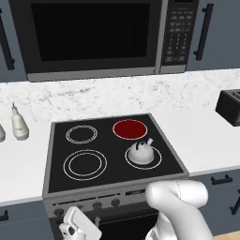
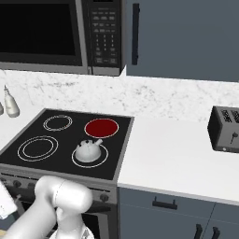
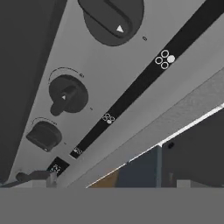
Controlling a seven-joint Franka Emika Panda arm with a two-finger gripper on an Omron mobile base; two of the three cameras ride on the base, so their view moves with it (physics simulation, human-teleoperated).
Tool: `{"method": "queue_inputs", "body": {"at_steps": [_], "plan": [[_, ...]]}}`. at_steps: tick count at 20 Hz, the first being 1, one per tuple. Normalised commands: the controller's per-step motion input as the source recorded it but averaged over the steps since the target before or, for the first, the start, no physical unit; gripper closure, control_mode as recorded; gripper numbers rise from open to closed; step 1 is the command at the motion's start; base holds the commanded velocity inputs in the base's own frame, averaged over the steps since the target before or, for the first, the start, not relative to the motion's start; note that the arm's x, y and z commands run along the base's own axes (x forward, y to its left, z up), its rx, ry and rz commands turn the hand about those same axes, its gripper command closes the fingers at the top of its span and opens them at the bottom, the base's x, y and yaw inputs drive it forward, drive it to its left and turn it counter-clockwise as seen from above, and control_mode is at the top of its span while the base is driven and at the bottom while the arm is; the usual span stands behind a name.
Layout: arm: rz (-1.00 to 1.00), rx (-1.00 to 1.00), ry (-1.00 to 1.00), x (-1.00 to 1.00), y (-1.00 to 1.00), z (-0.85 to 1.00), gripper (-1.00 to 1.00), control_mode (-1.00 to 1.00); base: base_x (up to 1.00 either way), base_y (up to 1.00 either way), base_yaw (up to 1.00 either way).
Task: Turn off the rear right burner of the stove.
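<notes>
The rear right burner (image 1: 130, 129) glows red at the back right of the stove (image 1: 56, 154), behind a kettle (image 1: 140, 152). My gripper (image 1: 77, 227) hangs low before the knob row (image 3: 68, 94). I cannot tell how far its fingers are spread. Risk: several similar knobs sit close together, so I may turn the wrong one.

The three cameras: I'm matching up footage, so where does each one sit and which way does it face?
Left base view: behind the arm's left, looking forward and down at the stove; white arm lower right.
Right base view: behind its right, same stove; arm lower left.
Hand view: on the hand, close against the knobs.
Both base views share the red rear right burner, kettle, microwave and toaster.
</notes>
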Motion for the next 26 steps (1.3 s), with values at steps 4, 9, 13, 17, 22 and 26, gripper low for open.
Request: {"method": "queue_inputs", "body": {"at_steps": [4,9,13,17,22,26], "plan": [[0.1,0.05,-0.02,0.1,-0.19,-0.22,-1.0,-1.0,0.0,0.0,0.0],[0.18,0.1,0.0,0.06,-0.05,-0.19,-1.0,-1.0,0.0,0.0,0.0],[0.21,0.25,-0.01,0.17,-0.29,-0.04,-1.0,-1.0,0.0,0.0,0.0],[0.22,0.3,0.0,0.25,-0.43,-0.01,-1.0,-1.0,0.0,0.0,0.0],[0.1,0.04,0.0,0.2,-0.07,-0.03,-1.0,-1.0,0.0,0.0,0.0],[0.02,0.04,0.0,0.21,0.08,0.0,-1.0,-1.0,0.0,0.0,0.0]]}}
